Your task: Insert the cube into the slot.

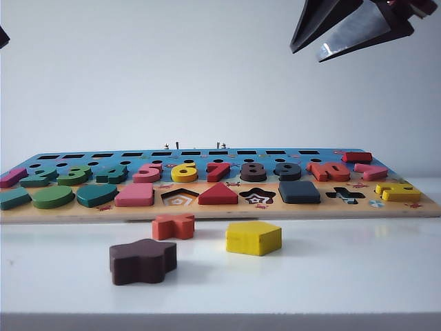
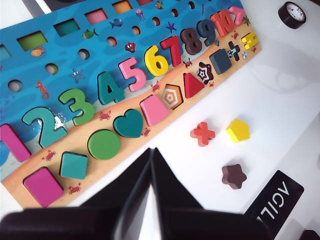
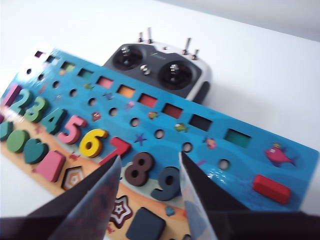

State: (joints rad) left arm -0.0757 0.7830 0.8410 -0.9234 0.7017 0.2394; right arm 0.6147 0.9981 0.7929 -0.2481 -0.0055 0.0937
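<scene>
My right gripper (image 3: 149,192) hangs high above the puzzle board (image 1: 220,210), over its right-hand part in the exterior view. Its jaws stand apart with a clear gap and nothing between them. Seen from my right wrist, the cube (image 3: 145,224) lies directly below that gap: a dark navy square with rounded corners, seated flat in the board. In the exterior view the cube (image 1: 299,192) sits flush in its row, between the star-patterned recess (image 1: 258,196) and the cross-shaped recess (image 1: 345,195). The slot's checkerboard floor cannot be seen in any view, as the cube covers it.

My left gripper (image 2: 151,172) hangs off the board's near edge, over the white table (image 1: 358,272). Its jaws meet at the tips, with only a thin wedge of light behind them, and grip nothing.

Loose on the table, off to the side of my left jaws: an orange cross block (image 2: 202,133), a yellow pentagon block (image 2: 238,130) and a dark brown star-shaped block (image 2: 233,176), none touching.

Legible writing: the raised numerals 2 to 9 on the board, and white letters reading "AGIL" on a black plate (image 2: 275,201) near my left jaws, cut off by the frame edge. Beyond the board's far edge, ahead of my right jaws, lies a radio controller (image 3: 160,70); its lettering is too blurred to read.
</scene>
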